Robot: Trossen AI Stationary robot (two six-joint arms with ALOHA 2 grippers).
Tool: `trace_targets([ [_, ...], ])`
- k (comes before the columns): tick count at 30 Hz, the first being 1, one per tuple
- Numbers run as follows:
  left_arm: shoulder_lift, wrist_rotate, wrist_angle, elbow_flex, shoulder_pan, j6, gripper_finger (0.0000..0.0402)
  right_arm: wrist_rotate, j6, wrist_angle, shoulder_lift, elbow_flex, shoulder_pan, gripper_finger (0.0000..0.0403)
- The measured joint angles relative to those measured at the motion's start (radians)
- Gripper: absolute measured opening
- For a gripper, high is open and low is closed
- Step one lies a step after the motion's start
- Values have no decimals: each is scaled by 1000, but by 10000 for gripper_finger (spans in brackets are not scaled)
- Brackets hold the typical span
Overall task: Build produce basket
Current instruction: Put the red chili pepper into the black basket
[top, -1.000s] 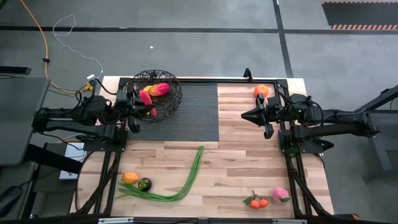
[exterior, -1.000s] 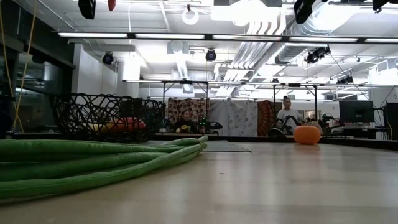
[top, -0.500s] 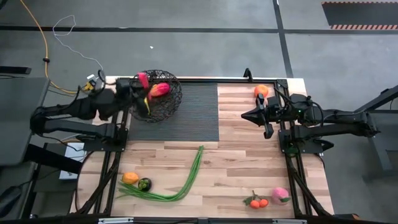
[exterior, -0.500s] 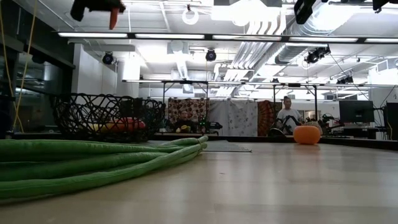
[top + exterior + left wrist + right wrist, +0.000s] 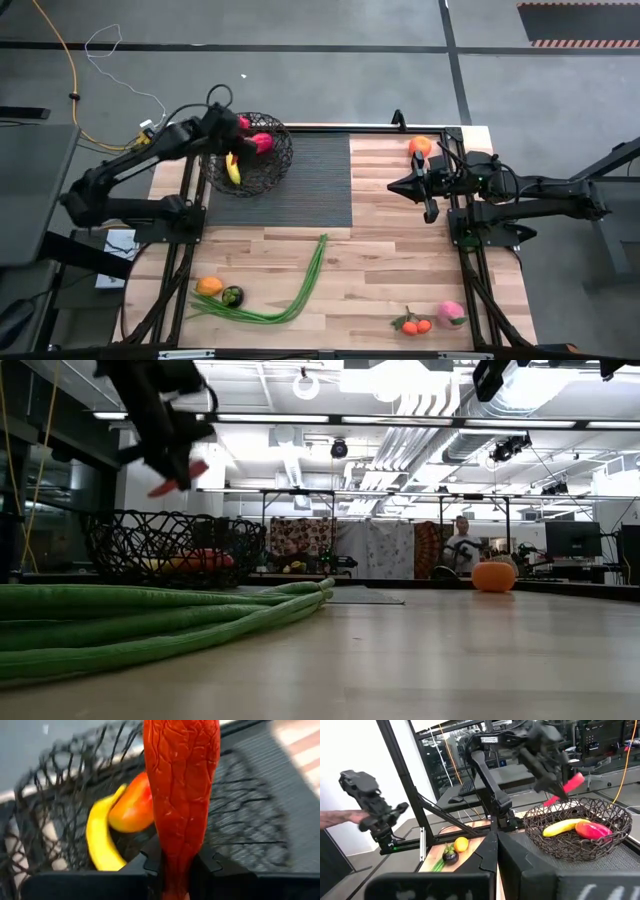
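The black wire basket (image 5: 247, 158) stands at the table's far left on a dark mat; it holds a yellow banana (image 5: 233, 168) and a red-pink fruit (image 5: 262, 142). My left gripper (image 5: 236, 126) hangs over the basket's far-left part, shut on a long wrinkled red pepper (image 5: 181, 790), which also shows in the low view (image 5: 176, 477). My right gripper (image 5: 392, 185) waits shut and empty over the table's right half. An orange (image 5: 420, 146) lies on the table at the far right. Green stalks (image 5: 292, 288), an orange-yellow fruit (image 5: 209, 286), a dark green fruit (image 5: 232, 296), small oranges (image 5: 416, 325) and a pink fruit (image 5: 451, 313) lie near the front edge. My left gripper pinches the red pepper's narrow end (image 5: 176, 862) between its two fingers (image 5: 152, 860), one on each side. The pepper sticks out past the fingertips, along the fingers. It slants downward (image 5: 170, 482), lifted clear above the basket's rim.
The dark mat (image 5: 300, 185) covers the far middle of the table; bare wood lies between it and the front produce. In the right wrist view a person's hand (image 5: 337, 817) shows beyond the table's edge.
My left gripper has carried the red pepper over the basket's left part toward the far edge. It has since come down toward the basket and tipped, so the pepper now slants downward instead of pointing about level.
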Motion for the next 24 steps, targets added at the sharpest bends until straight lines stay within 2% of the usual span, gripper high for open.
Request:
trace_targets([
  [4,100,25,-16,0,77,0,40,0,0,-34,0,0,0,0],
  [8,163,11,-21,0,108,0,40,0,0,-55,0,0,0,0],
  [13,206,-76,-31,0,120,-69,43,2,-20,-54,0,0,0,0],
  [20,259,-93,-31,-1,122,-113,56,10,-19,-54,0,0,0,0],
  [24,282,-140,-32,-1,116,-131,57,10,-22,-54,0,0,0,0],
])
